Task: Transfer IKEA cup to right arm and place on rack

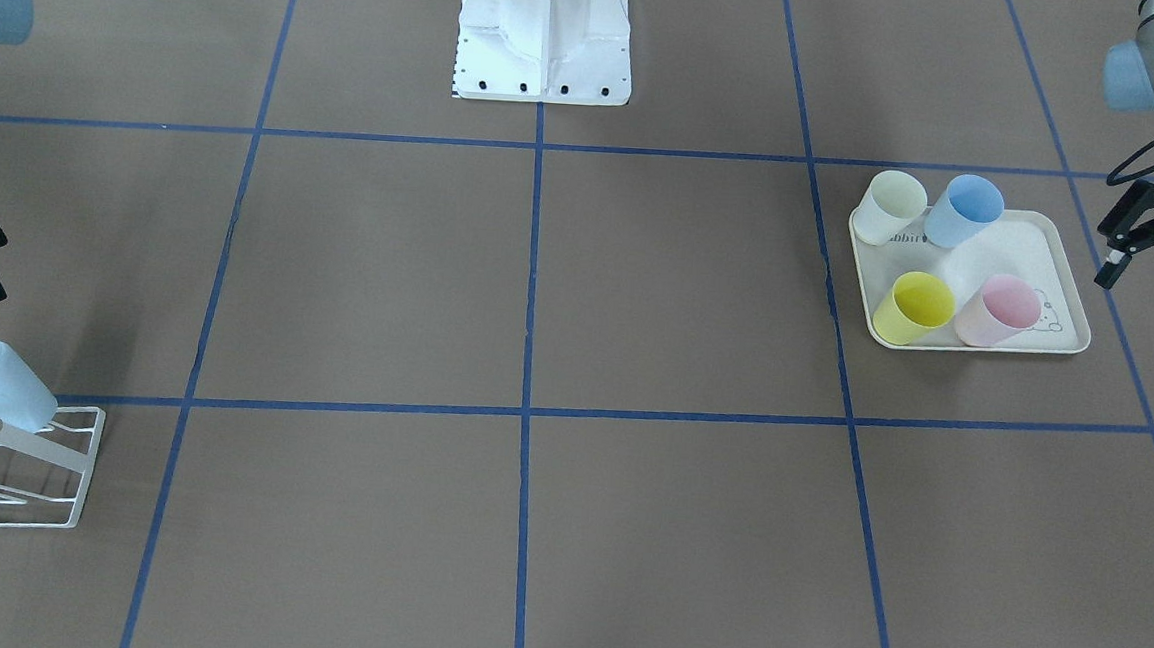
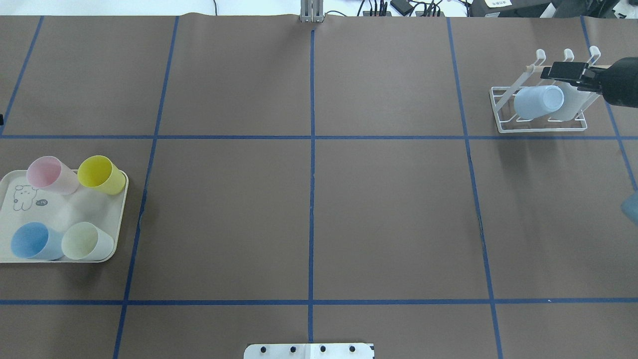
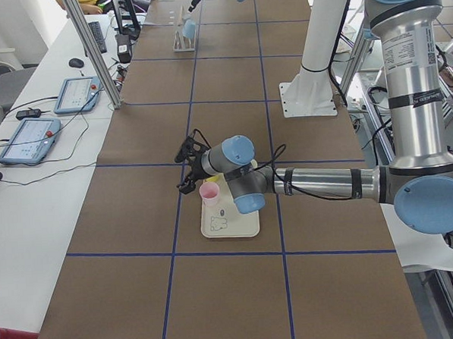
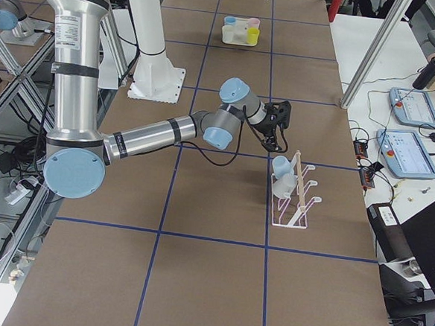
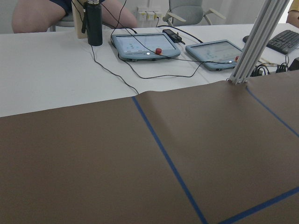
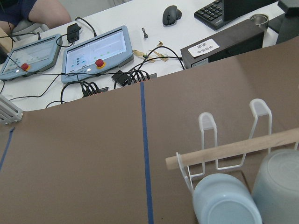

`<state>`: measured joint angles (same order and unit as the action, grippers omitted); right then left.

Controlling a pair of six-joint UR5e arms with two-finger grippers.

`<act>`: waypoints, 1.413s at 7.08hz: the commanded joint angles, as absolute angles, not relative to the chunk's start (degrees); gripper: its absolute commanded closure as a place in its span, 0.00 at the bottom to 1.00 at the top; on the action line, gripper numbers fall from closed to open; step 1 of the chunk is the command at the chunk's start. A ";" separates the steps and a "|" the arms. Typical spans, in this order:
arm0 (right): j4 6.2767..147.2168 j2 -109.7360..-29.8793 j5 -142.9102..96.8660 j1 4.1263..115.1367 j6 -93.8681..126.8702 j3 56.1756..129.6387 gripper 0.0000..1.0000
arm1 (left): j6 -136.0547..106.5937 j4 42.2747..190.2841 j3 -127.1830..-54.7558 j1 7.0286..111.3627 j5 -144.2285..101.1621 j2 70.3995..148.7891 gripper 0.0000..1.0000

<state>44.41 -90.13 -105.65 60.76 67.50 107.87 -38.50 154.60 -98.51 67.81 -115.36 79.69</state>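
The rack (image 2: 541,130) stands at the far right end of the brown table. Two cups lie tipped on their sides on it, bases turned outward. One is a pale blue IKEA cup (image 2: 537,102). Touching it on the side away from the table's middle is a paler, whitish cup (image 2: 570,104). The light wooden peg (image 6: 233,149) runs across just above both cup bases, with the white wire hooks behind it.

The right gripper (image 2: 553,71) hangs over the hook end of the rack, above the cups and touching neither. Its fingers are spread wide open.

At the opposite end of the table, well apart from the rack, is a cream tray (image 2: 75,204). It holds four more cups: pink (image 2: 50,174), yellow (image 2: 102,174), blue (image 2: 32,242) and pale green (image 2: 87,242).

The left gripper (image 1: 1150,289) sits just beside the tray's outer edge, off the tray. Its fingers are spread and hold nothing.

The white robot base (image 1: 545,32) stands at the table's middle edge. Beyond the rack is a white desk with control tablets (image 6: 96,53), cables, a mouse (image 6: 171,15) and a keyboard.
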 commanded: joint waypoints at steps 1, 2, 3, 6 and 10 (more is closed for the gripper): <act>44.30 -90.09 -105.47 58.20 71.79 109.15 0.00 | -38.23 140.07 -99.93 66.63 -116.97 79.62 0.02; 44.30 -90.09 -105.47 57.31 71.81 109.07 0.00 | -38.93 137.57 -99.58 66.19 -117.94 80.85 0.04; 44.30 -90.09 -105.47 56.96 71.89 109.16 0.00 | -39.11 137.55 -97.49 65.31 -121.17 81.29 0.04; 44.30 -90.18 -105.38 56.60 71.98 109.07 0.00 | -41.84 137.81 -94.22 62.32 -124.98 82.97 0.04; 44.30 -90.09 -105.21 56.16 71.98 108.72 0.00 | -41.75 138.60 -92.37 58.89 -124.98 83.23 0.47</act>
